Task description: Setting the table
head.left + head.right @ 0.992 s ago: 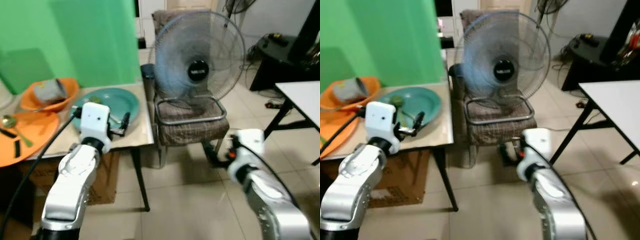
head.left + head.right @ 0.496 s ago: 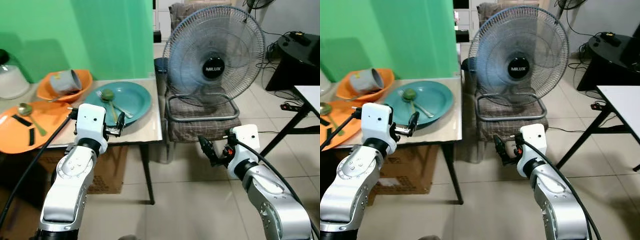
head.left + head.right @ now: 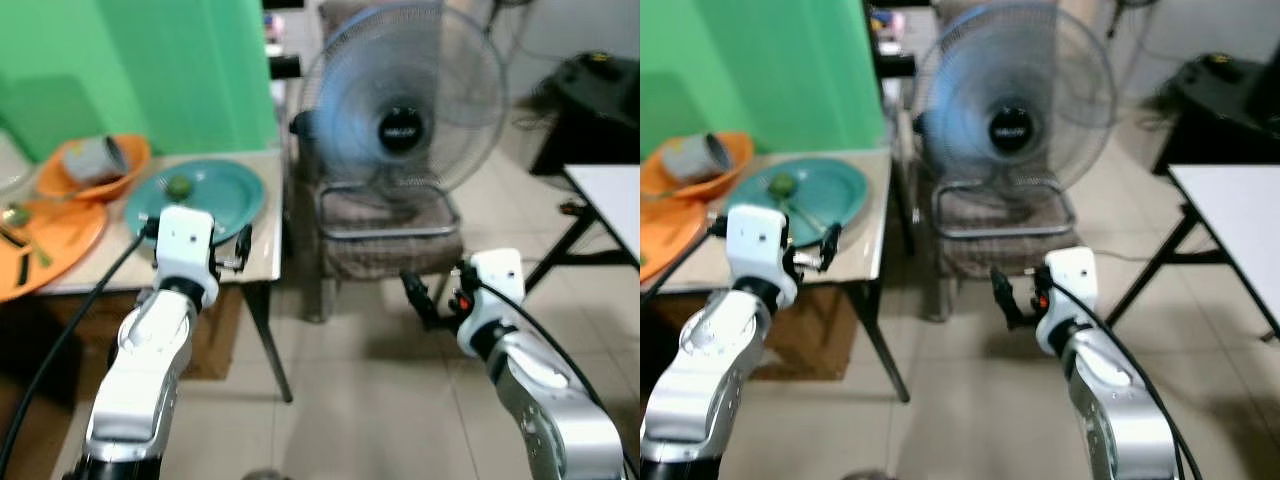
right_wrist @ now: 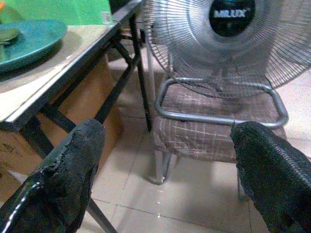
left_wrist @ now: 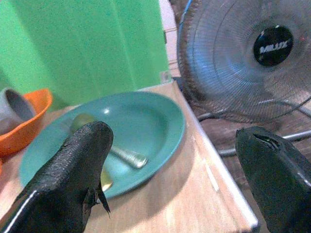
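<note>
A teal plate [image 3: 205, 195] lies on a small table [image 3: 262, 268] with a spoon [image 5: 121, 155] resting in it. Left of it, an orange bowl [image 3: 70, 180] holds a tipped grey cup [image 3: 98, 157], and an orange plate [image 3: 45, 245] carries cutlery. My left gripper [image 3: 240, 243] hovers open over the table's near right corner, just short of the teal plate; the left wrist view looks past its fingers [image 5: 77, 179] onto the plate. My right gripper [image 3: 420, 300] hangs open and empty above the floor in front of the chair, fingers [image 4: 68, 179] wide apart.
A standing fan [image 3: 400, 125] rests on a checked chair [image 3: 385, 245] right of the table. A cardboard box [image 3: 215, 330] sits under the table. A white table [image 3: 610, 195] stands at the right, a black one [image 3: 590, 95] behind it. Green backdrop [image 3: 150, 70] behind.
The whole picture has shifted and blurred, so the camera moved. Both arms keep much the same pose and both grippers stay open and empty.
</note>
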You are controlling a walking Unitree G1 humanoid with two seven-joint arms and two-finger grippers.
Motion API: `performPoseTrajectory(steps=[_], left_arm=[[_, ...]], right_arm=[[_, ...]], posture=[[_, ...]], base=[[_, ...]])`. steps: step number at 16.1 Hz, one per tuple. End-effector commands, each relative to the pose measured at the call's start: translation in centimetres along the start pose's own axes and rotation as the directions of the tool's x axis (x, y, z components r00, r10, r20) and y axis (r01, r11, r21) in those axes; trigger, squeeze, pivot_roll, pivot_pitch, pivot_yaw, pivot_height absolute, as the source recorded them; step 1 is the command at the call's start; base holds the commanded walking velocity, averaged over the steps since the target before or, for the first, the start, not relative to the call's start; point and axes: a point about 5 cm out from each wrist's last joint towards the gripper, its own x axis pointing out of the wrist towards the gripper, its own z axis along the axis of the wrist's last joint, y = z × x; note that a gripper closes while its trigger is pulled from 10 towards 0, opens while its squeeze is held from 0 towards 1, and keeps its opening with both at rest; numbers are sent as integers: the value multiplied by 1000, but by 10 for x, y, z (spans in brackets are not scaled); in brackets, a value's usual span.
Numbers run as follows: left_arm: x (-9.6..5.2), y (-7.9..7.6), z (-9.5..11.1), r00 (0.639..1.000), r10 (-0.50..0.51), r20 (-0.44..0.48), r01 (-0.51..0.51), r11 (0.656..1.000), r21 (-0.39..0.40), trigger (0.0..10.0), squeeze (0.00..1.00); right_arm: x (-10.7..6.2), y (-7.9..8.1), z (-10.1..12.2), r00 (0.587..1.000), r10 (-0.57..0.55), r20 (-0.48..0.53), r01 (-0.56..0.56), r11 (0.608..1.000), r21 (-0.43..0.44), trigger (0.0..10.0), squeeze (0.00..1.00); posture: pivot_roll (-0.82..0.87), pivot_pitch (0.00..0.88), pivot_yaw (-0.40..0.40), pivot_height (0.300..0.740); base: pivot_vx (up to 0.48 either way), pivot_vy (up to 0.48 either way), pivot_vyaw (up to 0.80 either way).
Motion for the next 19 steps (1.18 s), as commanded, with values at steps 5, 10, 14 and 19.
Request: performPoseTrajectory(steps=[5, 10, 14, 19], left_arm=[[-3, 5, 3, 1000, -9, 3, 9, 1000, 13, 10000, 0], [3, 8, 6, 999, -33, 8, 32, 998, 55, 10000, 0], [-4, 0, 2, 998, -70, -11, 70, 996, 50, 10000, 0], [-12, -5, -4, 993, -115, -37, 117, 991, 62, 10000, 0]], right_arm=[[9, 7, 6, 997, 71, 26, -71, 997, -18, 10000, 831], [18, 7, 7, 999, 36, 36, -36, 999, -8, 10000, 675], [16, 10, 3, 997, 68, 22, -67, 998, -21, 10000, 0], [22, 11, 10, 996, 76, 54, -75, 997, -27, 10000, 0]], posture=[[110, 0, 26, 740], [112, 0, 30, 740], [117, 0, 21, 740], [133, 0, 10, 740]], base=[[230, 0, 800], [325, 0, 480], [323, 0, 0], [314, 0, 480]])
